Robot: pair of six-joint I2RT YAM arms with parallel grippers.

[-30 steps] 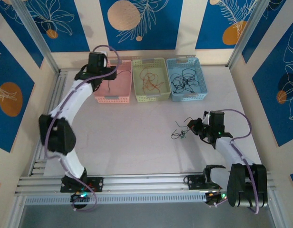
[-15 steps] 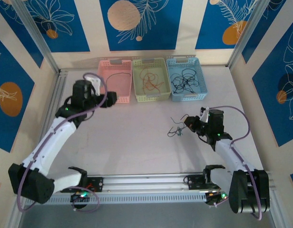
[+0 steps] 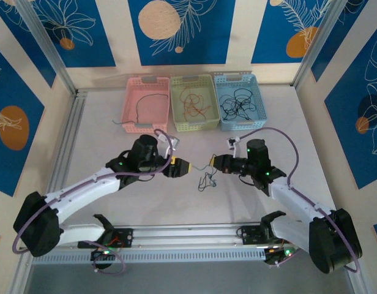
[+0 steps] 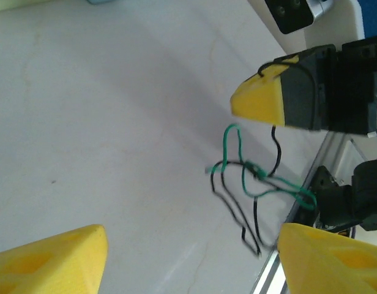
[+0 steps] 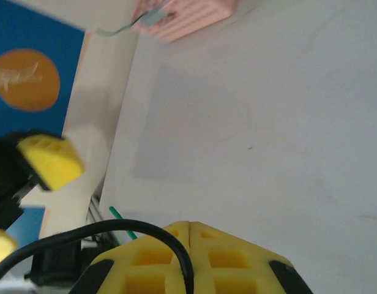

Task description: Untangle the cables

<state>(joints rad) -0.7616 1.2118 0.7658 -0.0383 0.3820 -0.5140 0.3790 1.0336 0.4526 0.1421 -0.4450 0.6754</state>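
- The right end effector [image 5: 188, 242] has its fingers pressed together, pinching a black cable [image 5: 115, 225] at the tips.
- A green cable [image 4: 243, 184] is knotted with the black one and hangs just below that tip.
- The left end effector [image 4: 191, 260] is spread with nothing between its fingers. It faces the tangle, close but apart.
- Well beyond both, a pink basket [image 3: 139, 127], a green basket [image 3: 191, 127] and a blue basket [image 3: 240, 125] sit on the counter [image 3: 97, 147].

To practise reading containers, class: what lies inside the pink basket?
One thin dark cable curls inside the pink basket, one end trailing out over its near rim. The near wall hides some floor.
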